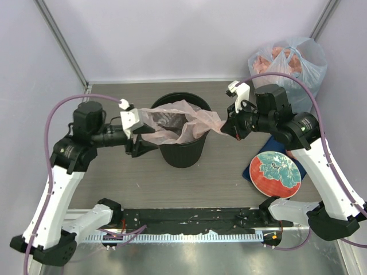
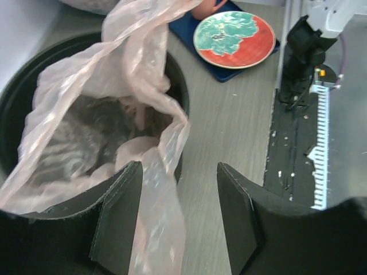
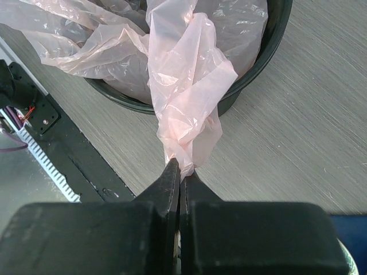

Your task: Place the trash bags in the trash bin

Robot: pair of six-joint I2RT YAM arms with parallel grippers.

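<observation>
In the middle of the grey counter [image 1: 229,172] stands the black trash bin [image 1: 182,152]. The pale pink trash bag [image 1: 172,123] is draped inside it and over its rim. At the bin's right, the right pincer [image 3: 179,172] is clamped on a bunched corner of the bag. At its left, the left pincer [image 2: 178,172] gapes wide, with a strip of bag loose between its fingers.

Bright, even, diffuse light; shadows soft. Sheen on pink bag [image 3: 189,86] just ahead of right gripper [image 3: 180,172] jaws. Left gripper [image 2: 178,172] fingers dark, detail lost.
</observation>
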